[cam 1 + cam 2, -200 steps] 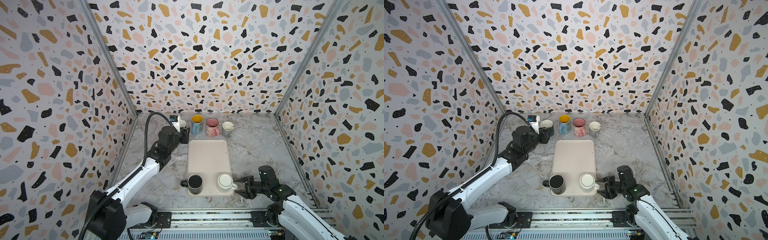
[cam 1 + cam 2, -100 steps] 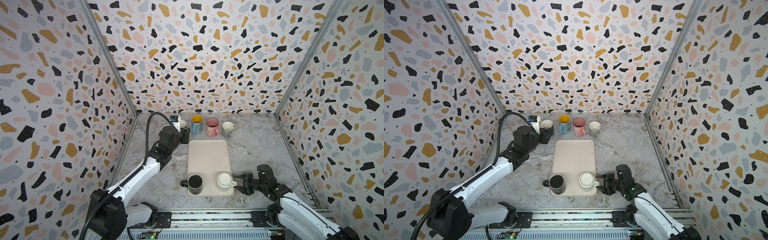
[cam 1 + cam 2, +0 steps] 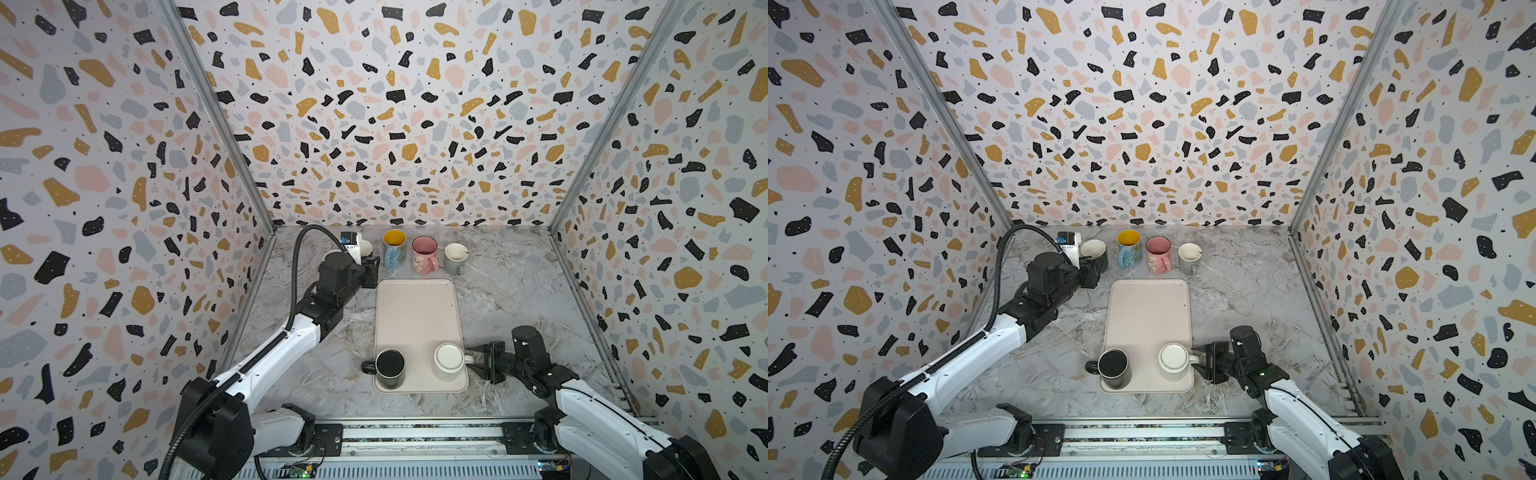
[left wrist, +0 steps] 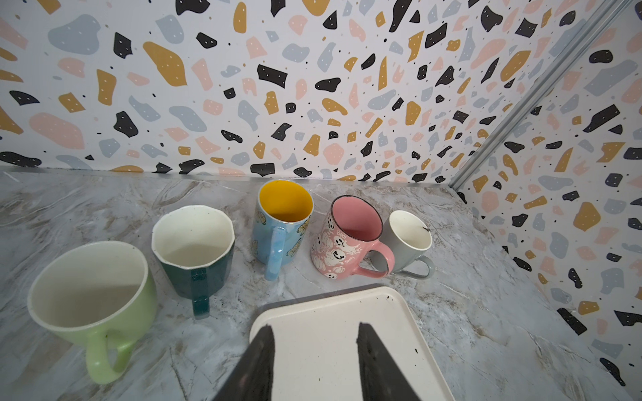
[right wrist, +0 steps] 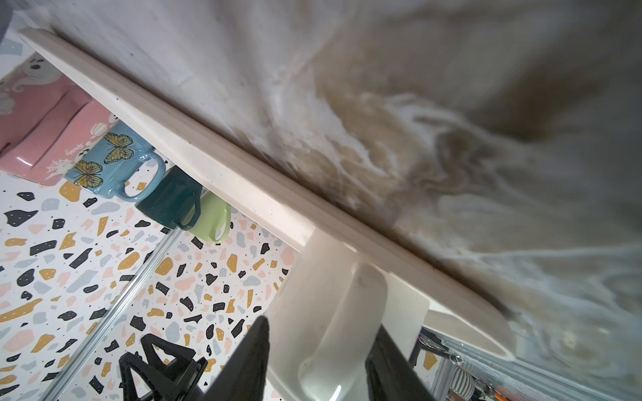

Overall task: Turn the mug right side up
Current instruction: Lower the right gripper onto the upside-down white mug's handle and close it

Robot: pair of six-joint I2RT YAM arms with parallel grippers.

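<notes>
Right pincer (image 3: 468,356) part-open, jaws astride handle (image 5: 347,312), not clamped; white mug (image 3: 449,357) inverted, axis vertical, handle toward pincer.

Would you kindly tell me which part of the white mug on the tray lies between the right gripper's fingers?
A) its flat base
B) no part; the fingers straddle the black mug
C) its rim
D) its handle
D: in the right wrist view the handle of the white mug lies between the fingers of the right gripper.
</notes>
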